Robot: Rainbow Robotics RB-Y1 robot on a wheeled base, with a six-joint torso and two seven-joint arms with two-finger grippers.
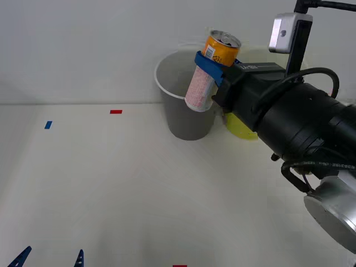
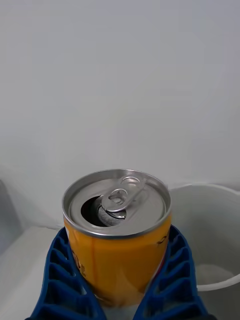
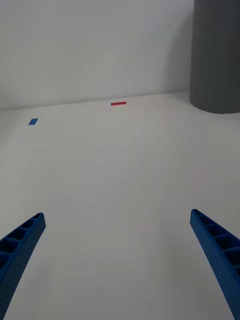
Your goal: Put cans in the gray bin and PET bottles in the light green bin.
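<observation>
Down at the near edge of the counter [image 1: 111, 189], your left gripper [image 3: 117, 260] waits with its fingers [image 3: 20, 250] spread wide and nothing between them; leave it parked there, well clear of the work. Beyond it lie a blue mark [image 1: 48, 125] and a red mark [image 1: 115, 112], neither in your way. Farther out, your right gripper [image 1: 214, 69] has its fingers [image 2: 172, 275] clamped on the can [image 1: 221, 49], gripping it on the upper half of the body with the pull tab end tilted up. The can sits in front of the near right part of the gray bin [image 1: 186, 103], close to the white rim rather than over the middle of the mouth. To do this well, carry the can a little more toward the bin's centre before you release, so it falls inside and does not clip the rim. Lower it somewhat toward the opening if the arm allows, because a shorter drop should mean less bounce. Then part the fingers fully in one clean move, so the can slips free without dragging to one side. Just behind the gripper, the green bin [image 1: 240, 128] peeks out beside the gray one; keep the can away from it, since that one is for bottles.
</observation>
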